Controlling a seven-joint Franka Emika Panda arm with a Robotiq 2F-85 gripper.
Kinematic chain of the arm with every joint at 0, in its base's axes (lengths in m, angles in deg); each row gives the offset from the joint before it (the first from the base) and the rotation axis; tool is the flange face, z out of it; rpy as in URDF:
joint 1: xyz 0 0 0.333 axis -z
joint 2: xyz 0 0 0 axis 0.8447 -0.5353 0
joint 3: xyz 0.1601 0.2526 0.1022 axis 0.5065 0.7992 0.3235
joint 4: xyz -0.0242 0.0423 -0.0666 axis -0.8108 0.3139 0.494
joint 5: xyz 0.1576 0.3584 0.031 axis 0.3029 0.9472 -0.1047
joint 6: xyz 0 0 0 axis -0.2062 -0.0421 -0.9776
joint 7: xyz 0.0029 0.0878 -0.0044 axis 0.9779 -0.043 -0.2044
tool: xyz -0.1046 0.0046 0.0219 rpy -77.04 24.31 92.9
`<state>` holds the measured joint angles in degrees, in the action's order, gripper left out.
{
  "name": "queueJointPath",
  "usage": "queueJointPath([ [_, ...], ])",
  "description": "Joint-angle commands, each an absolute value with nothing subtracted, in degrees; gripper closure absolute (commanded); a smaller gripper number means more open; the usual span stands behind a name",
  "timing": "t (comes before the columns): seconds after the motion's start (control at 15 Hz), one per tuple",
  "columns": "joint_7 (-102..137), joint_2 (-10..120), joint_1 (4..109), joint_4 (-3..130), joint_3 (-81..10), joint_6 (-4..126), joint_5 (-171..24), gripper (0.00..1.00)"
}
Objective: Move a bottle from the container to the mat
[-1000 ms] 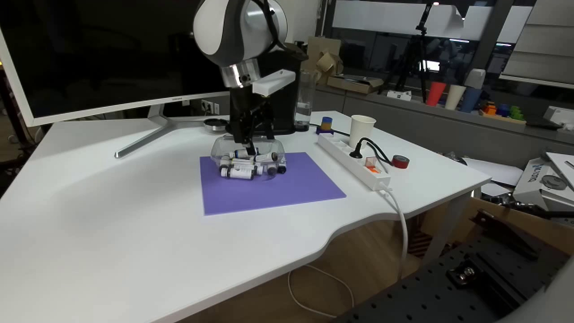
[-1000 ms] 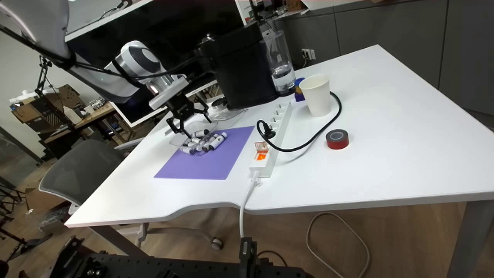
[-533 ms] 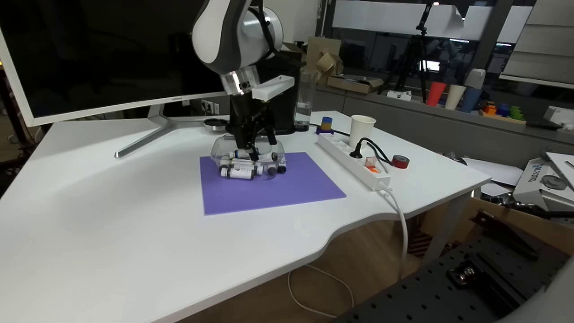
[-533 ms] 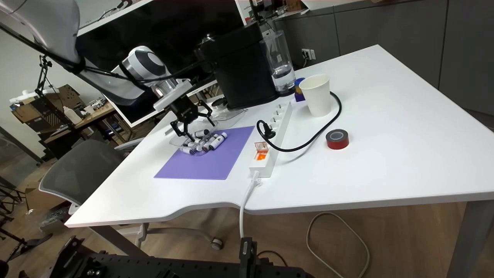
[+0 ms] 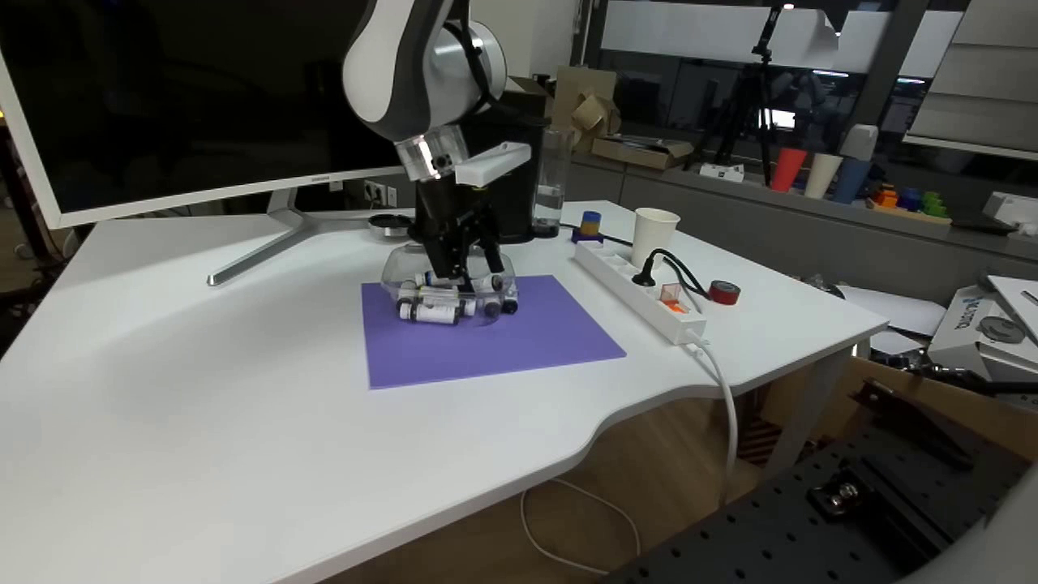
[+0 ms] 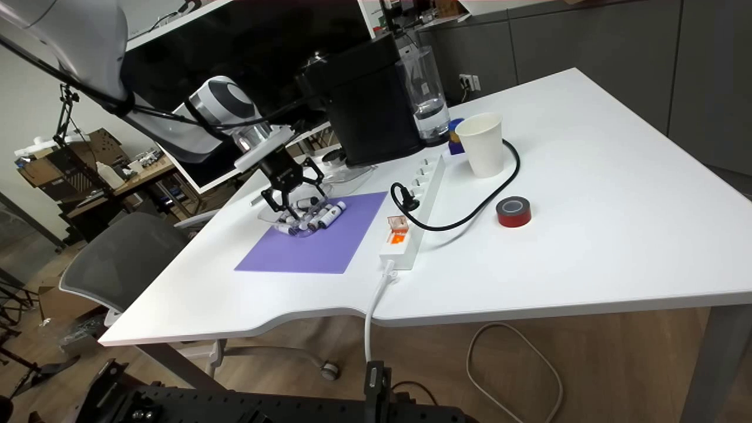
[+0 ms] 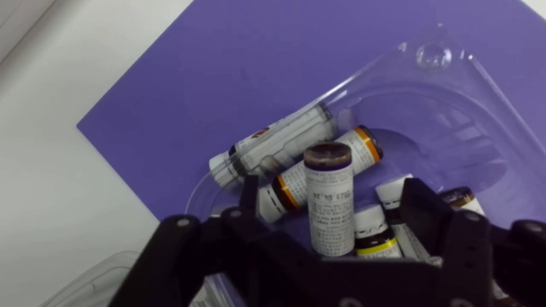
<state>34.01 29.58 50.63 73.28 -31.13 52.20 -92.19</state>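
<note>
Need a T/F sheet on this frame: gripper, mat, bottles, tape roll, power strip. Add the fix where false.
1. The gripper is open. True.
2. The gripper is at the white cup. False: it is at the clear container of bottles.
3. The mat is purple. True.
4. The tape roll lies on the mat. False: it lies on the white tabletop.
5. Every bottle stands upright. False: at least two lie on their sides.
6. A black plug sits in the power strip. True.
</note>
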Motion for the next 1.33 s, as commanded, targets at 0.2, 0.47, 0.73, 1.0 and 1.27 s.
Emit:
queueJointPath([
  [0.2,34.56,29.05,50.39,72.25,-31.14,50.12,-92.95,0.66],
  [0.47,34.57,30.26,50.17,73.35,-31.01,50.27,-93.32,0.92],
  [0.73,34.36,33.83,50.0,76.48,-30.42,50.93,-92.95,0.93],
  [1.0,33.02,40.75,50.24,82.67,-30.0,54.25,-93.0,0.93],
  [1.27,31.72,48.58,51.34,89.98,-30.72,59.33,-92.93,0.93],
])
